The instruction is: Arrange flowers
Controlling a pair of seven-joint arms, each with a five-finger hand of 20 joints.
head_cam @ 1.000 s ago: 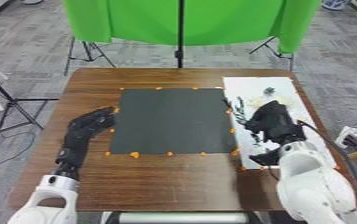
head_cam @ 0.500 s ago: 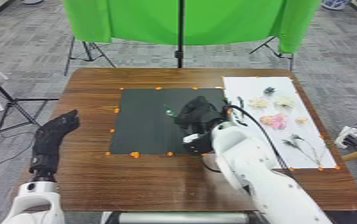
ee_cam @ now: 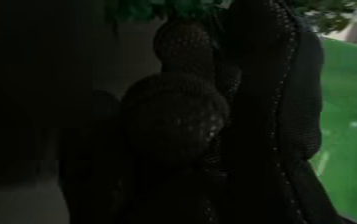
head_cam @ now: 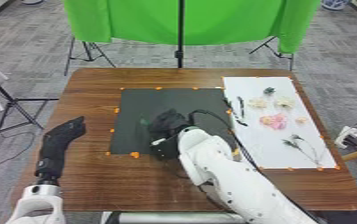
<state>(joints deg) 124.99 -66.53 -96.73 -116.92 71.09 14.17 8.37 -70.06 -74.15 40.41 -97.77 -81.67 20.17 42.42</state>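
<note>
Dark board (head_cam: pixel 132 102) mid-frame; white sheet (head_cam: pixel 247 85) at right. Right hand (head_cam: pixel 167 125) over board, seemingly curled round green sprig (ee_cam: pixel 150 10) near frame centre. Left hand (head_cam: pixel 61 135) at left, fingers straight. Pink flower (head_cam: pixel 274 121) on sheet. Loose pinch or hasty release could skew sprig

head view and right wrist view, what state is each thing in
right hand: curled round the green sprig, over the dark board
green sprig: held, not laid down
left hand: open
dark board: flat on the table
white sheet: flat, bearing flowers
pink flower: lying on the sheet
pale flowers: lying on the sheet
</note>
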